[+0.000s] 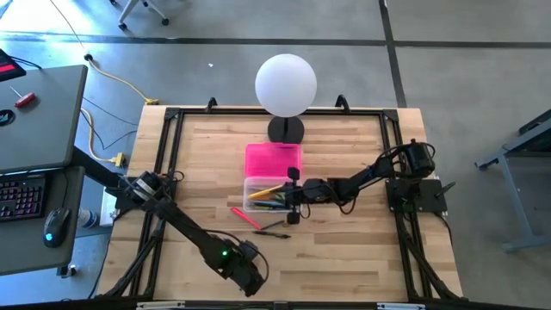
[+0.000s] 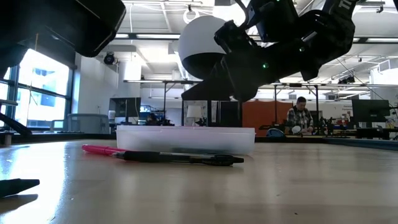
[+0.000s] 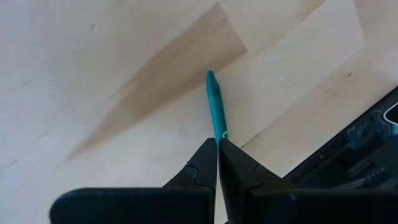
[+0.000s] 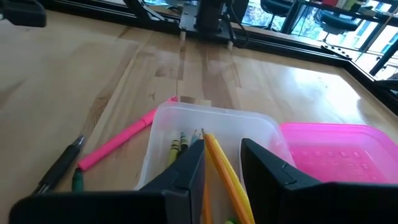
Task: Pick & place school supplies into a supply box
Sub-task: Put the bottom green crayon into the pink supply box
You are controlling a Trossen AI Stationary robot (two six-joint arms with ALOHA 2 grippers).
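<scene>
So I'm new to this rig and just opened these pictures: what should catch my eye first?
Probably the white globe lamp at the table's far edge, with the bright pink lid lying just in front of it. Next, the right gripper poised over the clear box holding pencils, while the left gripper pinches a teal pen.

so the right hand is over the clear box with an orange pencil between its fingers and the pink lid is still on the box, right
Not quite: the pink lid is off, lying beside the clear box, as the right wrist view shows; the high view also has it flat next to the open box. The rest holds: the right hand is over the box with the orange pencil between its fingers.
</scene>
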